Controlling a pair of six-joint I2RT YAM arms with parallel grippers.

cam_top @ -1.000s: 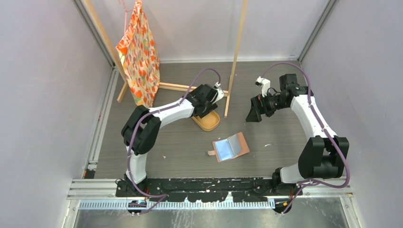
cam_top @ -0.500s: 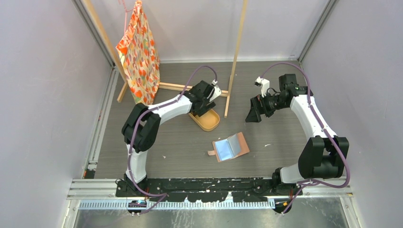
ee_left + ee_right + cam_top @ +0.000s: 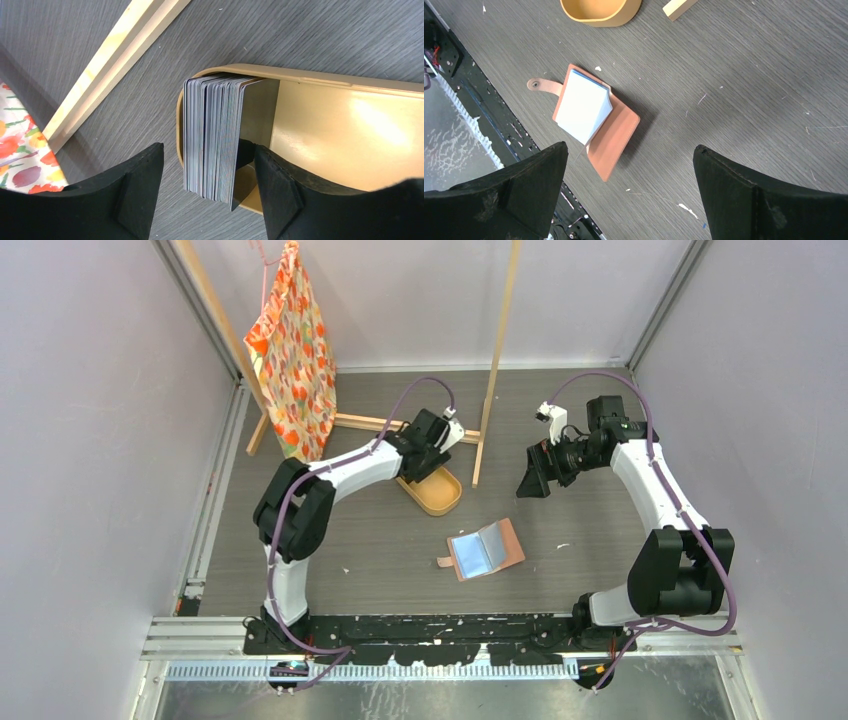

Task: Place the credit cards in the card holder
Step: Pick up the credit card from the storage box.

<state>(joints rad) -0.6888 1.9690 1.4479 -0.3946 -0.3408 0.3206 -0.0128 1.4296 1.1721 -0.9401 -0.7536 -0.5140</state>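
Observation:
The credit cards [image 3: 212,140] stand on edge as a thick stack in the left end of a tan oval tray [image 3: 320,79]. My left gripper [image 3: 206,160] is open and straddles the stack. One finger [image 3: 135,195] is outside the tray with a gap to the cards. The other finger [image 3: 280,195] is inside the tray, close against the last dark card. From above, the left gripper [image 3: 432,452] is over the tray's far end [image 3: 445,502]. The card holder [image 3: 486,549] lies open on the floor, glossy pockets up [image 3: 583,106]. My right gripper [image 3: 630,151] hangs wide open and empty, well above it.
A wooden rack's base bar [image 3: 115,55] runs just past the tray, and its upright post [image 3: 497,360] stands between the two arms. An orange floral bag [image 3: 295,350] hangs at the back left. Grey walls close in on both sides.
The left gripper has shifted a little toward the tray's far end, and its jaws have narrowed around the card stack. The right arm and the card holder have not moved.

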